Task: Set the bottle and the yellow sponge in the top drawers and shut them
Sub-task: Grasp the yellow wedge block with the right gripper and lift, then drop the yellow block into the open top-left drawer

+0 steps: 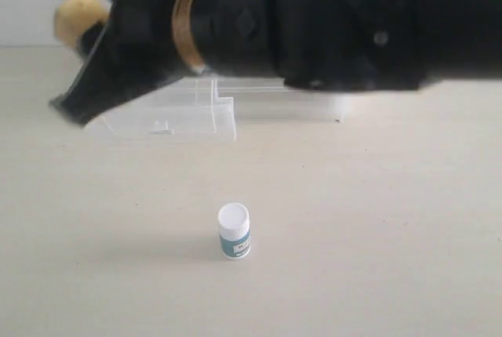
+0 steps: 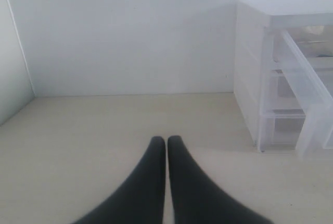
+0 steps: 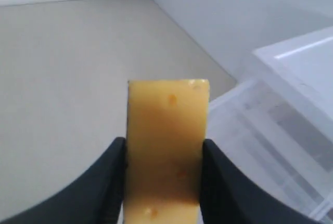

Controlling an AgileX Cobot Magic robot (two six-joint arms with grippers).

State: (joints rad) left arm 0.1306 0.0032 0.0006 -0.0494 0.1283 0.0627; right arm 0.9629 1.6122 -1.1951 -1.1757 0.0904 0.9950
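The bottle (image 1: 234,231), with its white cap and teal label, stands upright on the table, alone and apart from both grippers. My right gripper (image 1: 63,39) reaches across from the right and is shut on the yellow sponge (image 1: 78,16), held high near an open translucent top drawer (image 1: 169,121). In the right wrist view the sponge (image 3: 167,130) is pinched between the two black fingers of the right gripper (image 3: 164,153), with the open drawer (image 3: 260,130) beside and below it. My left gripper (image 2: 166,141) is shut on nothing, high over bare table, left of the drawer unit (image 2: 250,78).
The right arm's black body (image 1: 337,23) fills the top of the exterior view and hides most of the drawer unit. An open drawer (image 2: 307,83) juts out from the unit's front. White walls close in behind and beside the table (image 1: 376,219).
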